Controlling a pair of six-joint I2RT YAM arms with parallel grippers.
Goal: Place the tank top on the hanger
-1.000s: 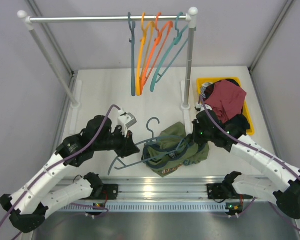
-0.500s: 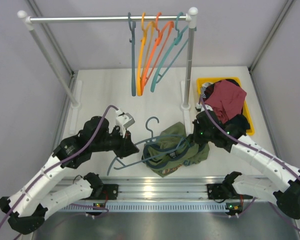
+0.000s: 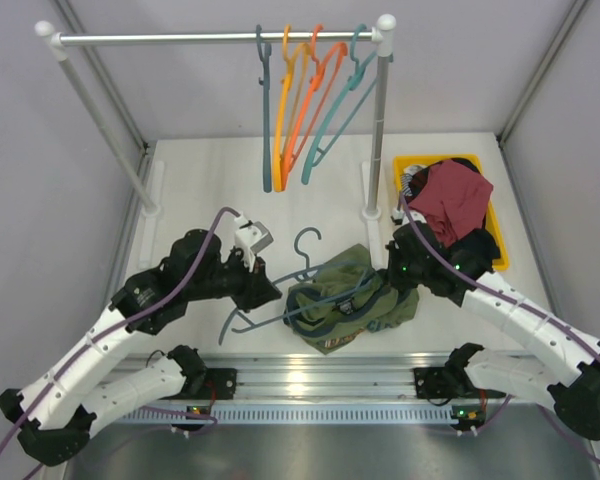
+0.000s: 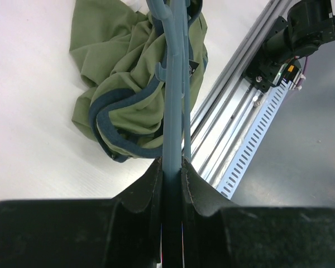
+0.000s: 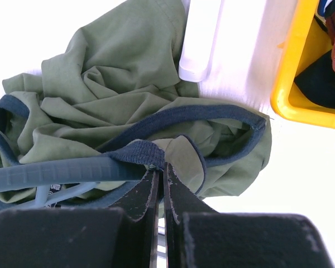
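- My left tool is closed tight on the hanger. Its two dark pads pinch the thin slate-teal bar from either side, with no gap showing.
- From the top view, that grip is partway along the hanger's left arm. The hook stands over the tabletop on the side towards the clothes rail, and the other arm runs to the right into the cloth.
- My right tool is fully closed, its fingertips nipping the dark teal trim of the tank top at a strap.
- In my right wrist view, that strap lies over the end of the hanger's arm, just beside my fingertips.
- The tank top lies crumpled on the tabletop between my two arms, near the aluminium rail at the near edge. Its olive cloth is bunched around the hanger's right half, and a bit of the chest print shows at its near side.
- The white foot of the rail's right post touches the far edge of the top.
- To the right stands a yellow bin with a maroon garment heaped in it, close beside the top.
- Orange hangers and teal ones hang on the clothes rail at the back.
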